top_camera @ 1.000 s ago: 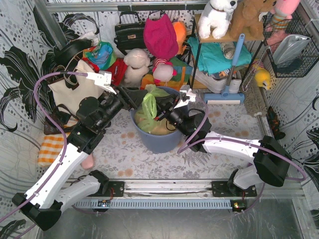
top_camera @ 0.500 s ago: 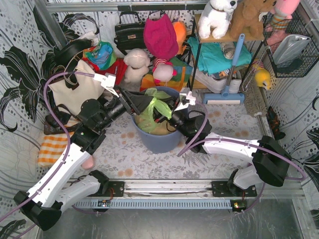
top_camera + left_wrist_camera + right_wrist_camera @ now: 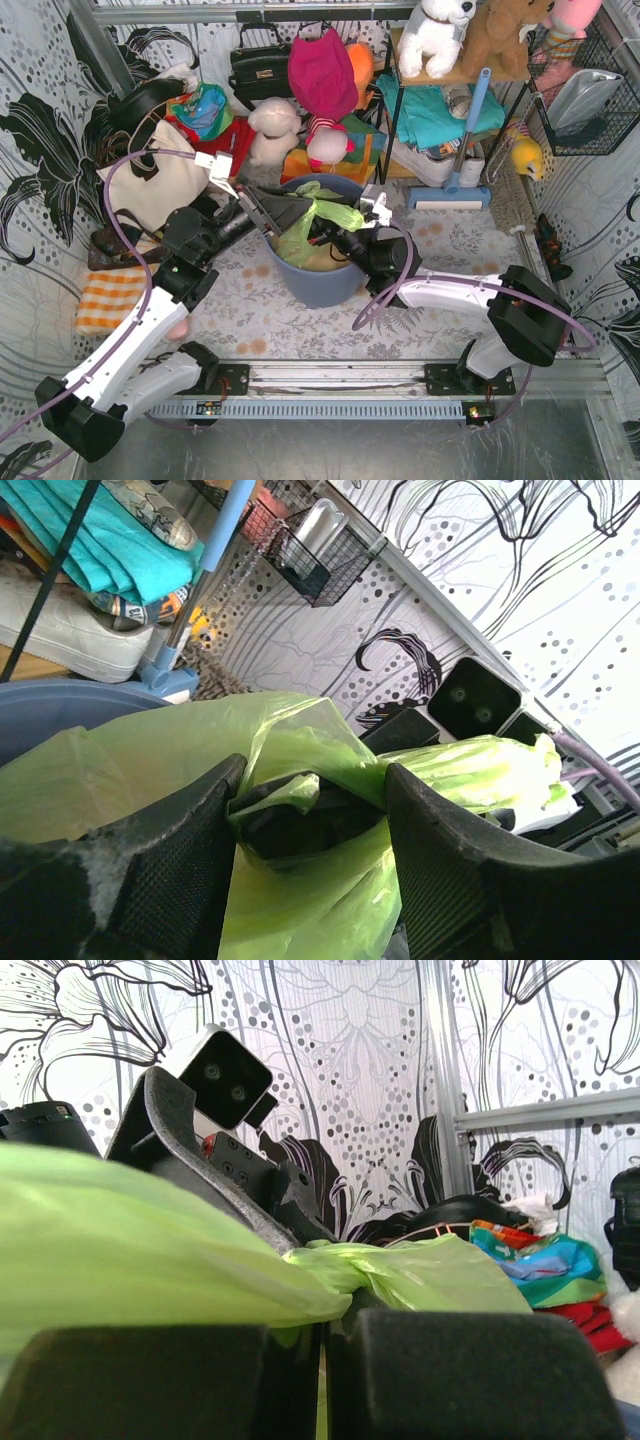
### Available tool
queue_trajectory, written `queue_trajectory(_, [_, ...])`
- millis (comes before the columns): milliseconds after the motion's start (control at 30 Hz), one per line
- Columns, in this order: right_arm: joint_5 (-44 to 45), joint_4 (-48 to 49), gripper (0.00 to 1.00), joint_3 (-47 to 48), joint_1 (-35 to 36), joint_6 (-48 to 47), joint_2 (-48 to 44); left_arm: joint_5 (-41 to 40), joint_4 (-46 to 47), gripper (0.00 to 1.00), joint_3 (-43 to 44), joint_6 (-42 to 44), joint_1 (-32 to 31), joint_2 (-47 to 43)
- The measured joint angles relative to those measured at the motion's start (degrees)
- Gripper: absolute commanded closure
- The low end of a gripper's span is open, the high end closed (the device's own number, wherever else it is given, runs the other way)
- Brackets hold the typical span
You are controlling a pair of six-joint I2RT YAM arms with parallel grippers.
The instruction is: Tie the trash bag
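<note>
Top external view, left side first: left gripper [image 3: 275,212] reaches in over the rim of the blue-grey bin [image 3: 318,285], tips buried in the bunched neck of the trash bag [image 3: 298,232]. Bag sits in the bin on the table [image 3: 450,240], brown paper showing through the lower film. Left wrist view: jaws parted, green film draped across the gap, a dark film-wrapped shape sitting between them; film not pinched as far as I can tell. Centre: a twisted green strand runs rightward from the neck. Right side: right gripper [image 3: 325,232] meets the bag from the opposite rim; right wrist view shows its fingers [image 3: 470,1370] clenched, a sliver of green caught in the seam, so it is grasping the bag. Risks, as I judge them: the dark shape may be the other arm's fingers, and closing the left could clamp those instead of plastic. Film looks thin; arms pulling apart could stretch or tear it. The right's narrow pinch could slip, letting the twist unwind. A hard upward tug could drag the bin.
</note>
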Motion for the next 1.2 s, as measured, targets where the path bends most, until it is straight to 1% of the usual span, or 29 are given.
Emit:
queue_trajectory(233, [0.07,4.31,1.0,0.09,0.31,-3.93,2.43,2.34,4.07,0.32,-2.56,-2.97,0.7,0.09])
queue_trajectory(433, [0.33,5.22,1.0,0.17,0.48,-5.99,3.1,3.65,2.23,0.31,-1.92,-1.79,1.01,0.2])
queue_trajectory(500, [0.57,5.62,1.0,0.17,0.48,-6.16,3.23,4.17,0.31,0.29,-0.68,-0.55,1.07,0.52])
queue_trajectory(633, [0.92,5.73,1.0,0.17,0.52,-6.45,3.26,4.15,-6.38,0.26,2.95,3.63,1.18,0.68])
queue_trajectory(800, [1.22,5.51,1.0,0.17,0.57,-6.8,3.26,3.82,-16.96,0.23,8.52,10.14,1.9,0.63])
queue_trajectory(967, [2.67,5.55,1.0,0.17,0.22,-7.04,3.23,3.72,-25.79,0.22,13.0,14.16,3.19,0.28])
queue_trajectory(1067, [2.91,5.68,1.0,0.17,0.0,-7.06,3.21,2.78,-29.18,0.21,15.61,15.21,3.28,0.26])
queue_trajectory(1200, [2.84,6.19,1.0,0.17,-0.02,-7.26,3.21,0.9,-31.04,0.22,17.99,15.41,3.28,-0.37])
